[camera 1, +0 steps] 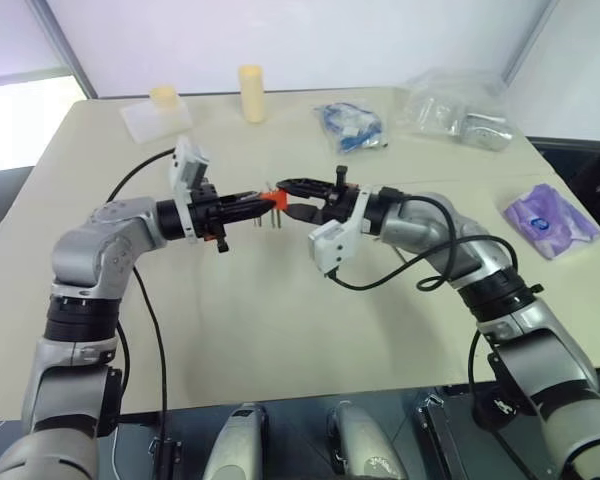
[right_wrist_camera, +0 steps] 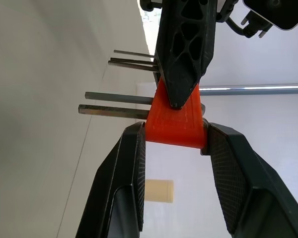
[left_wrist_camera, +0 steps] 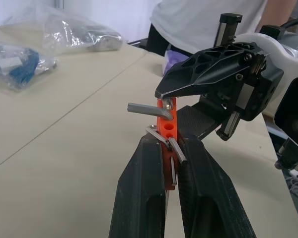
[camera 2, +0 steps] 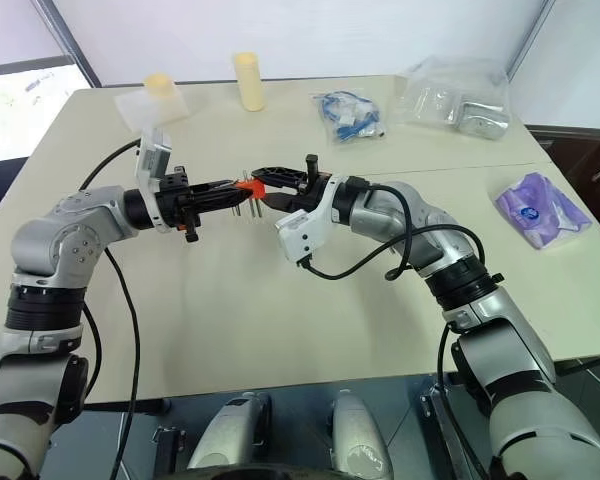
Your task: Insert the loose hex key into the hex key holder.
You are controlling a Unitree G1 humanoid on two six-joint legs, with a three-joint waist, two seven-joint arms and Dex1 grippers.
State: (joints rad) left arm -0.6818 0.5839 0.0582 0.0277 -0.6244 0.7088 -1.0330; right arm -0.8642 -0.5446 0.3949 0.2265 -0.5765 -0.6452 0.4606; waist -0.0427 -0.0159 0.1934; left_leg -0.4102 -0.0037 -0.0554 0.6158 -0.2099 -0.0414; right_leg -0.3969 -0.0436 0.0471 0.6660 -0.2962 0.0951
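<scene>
Beige table (camera 1: 280,330) under me, white wall (camera 1: 280,40) behind. My right gripper (right_wrist_camera: 175,136) and left gripper (left_wrist_camera: 171,148) both clamp the red-orange holder (right_wrist_camera: 176,126), its grey keys (right_wrist_camera: 116,104) sticking out.

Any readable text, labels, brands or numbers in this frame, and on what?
No text can be read.
Purple packet: a round blue mark, too small to read.
Clear bag of blue parts: a white label, too blurred to read.
Hex key holder: no visible marking.
</scene>
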